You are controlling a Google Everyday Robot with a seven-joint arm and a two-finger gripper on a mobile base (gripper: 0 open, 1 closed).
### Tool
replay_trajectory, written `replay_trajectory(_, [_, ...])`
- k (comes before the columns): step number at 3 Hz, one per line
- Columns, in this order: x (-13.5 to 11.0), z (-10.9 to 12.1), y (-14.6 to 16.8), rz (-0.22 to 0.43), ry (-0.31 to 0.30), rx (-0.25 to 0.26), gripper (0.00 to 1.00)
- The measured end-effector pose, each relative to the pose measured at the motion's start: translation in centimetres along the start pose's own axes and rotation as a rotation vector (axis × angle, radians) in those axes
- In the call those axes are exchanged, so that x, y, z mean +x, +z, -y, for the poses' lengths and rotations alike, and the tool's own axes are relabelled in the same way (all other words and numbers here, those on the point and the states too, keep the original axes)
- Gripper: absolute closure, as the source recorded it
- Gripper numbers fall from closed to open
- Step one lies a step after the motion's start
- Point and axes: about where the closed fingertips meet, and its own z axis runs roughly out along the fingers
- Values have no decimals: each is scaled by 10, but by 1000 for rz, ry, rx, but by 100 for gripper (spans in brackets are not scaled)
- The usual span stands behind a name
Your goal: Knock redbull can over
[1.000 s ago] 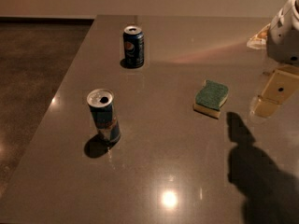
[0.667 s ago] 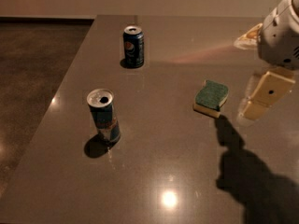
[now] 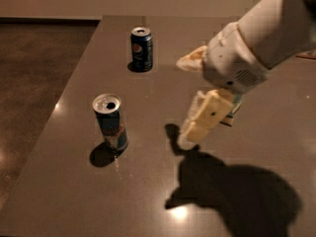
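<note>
Left of the cream-coloured fingers (image 3: 207,120), and well apart from them, the slim blue-and-silver redbull can with its silver top (image 3: 111,122) is standing upright on the dark grey worktop (image 3: 148,196). So this is the approach step, with nothing knocked yet. The fingers are hanging spread wide, gripping nothing and touching nothing. Next, by my reckoning, they are needing a leftward sweep into the can's upper body, steering clear of the shorter dark-blue Pepsi can (image 3: 141,48) beyond.

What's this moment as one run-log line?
task: not yet done | slim blue-and-silver redbull can: upright, untouched | gripper: well above grey table, image-right of can, apart | short dark-blue Pepsi can: upright, behind
</note>
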Motion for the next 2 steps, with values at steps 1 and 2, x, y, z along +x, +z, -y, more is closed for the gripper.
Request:
replay_trajectory(1, [-26,-3,29,88,-5,-56,0])
replay_trajectory(2, [-57,-10,58,167,-3,-107,0])
